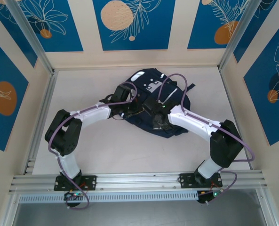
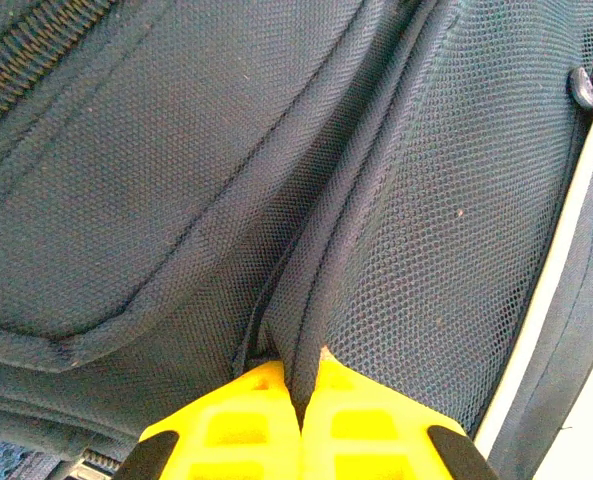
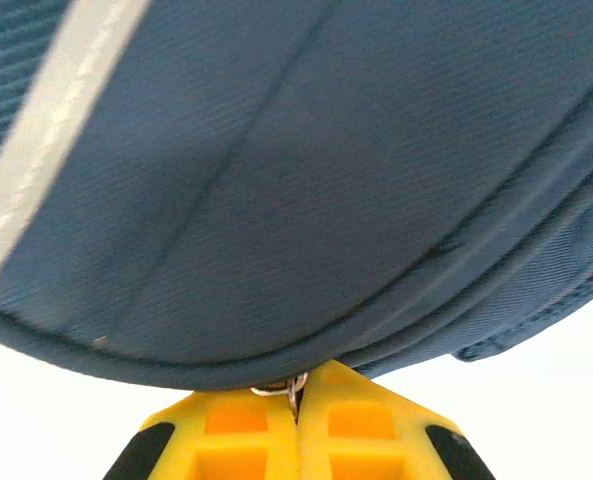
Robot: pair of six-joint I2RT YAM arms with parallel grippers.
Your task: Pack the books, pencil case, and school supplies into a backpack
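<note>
Jaws of the left gripper (image 2: 301, 400), bottom centre of its wrist view: pressed together on a raised fold of the backpack (image 2: 176, 180), mesh-textured navy cloth pinched between the yellow tips, a dark seam (image 2: 276, 290) climbing from the pinch. Jaws of the right gripper (image 3: 298, 400), bottom centre of its own view: shut on a small metal ring (image 3: 281, 388) at the bag's lower rim, likely a zipper pull, with only a sliver caught.

Judged from this: opening the bag for packing, anchoring with the left, drawing the zipper with the right. To do it well, hold the left pinch firm and level as the counter-force, without hauling the cloth upward. Draw the ring along the line of the zipper, never straight away from the bag, to let the zipper run and to avoid losing so thin a hold. Go slowly; watch for cloth bunching ahead of the pull. Cannot tell the ring's own zipper track; a run of zipper teeth (image 2: 31, 55) at the upper left of the left wrist view, well apart from that pinch.

Farther off, in the overhead view: backpack lying on the desk (image 1: 130, 150), upper centre of the frame, both wrists over its lower half, grey patch (image 1: 153, 86) toward its top edge. Smooth desk, likely to let the bag slide: set the two pulls against each other rather than dragging the whole bag one way.
</note>
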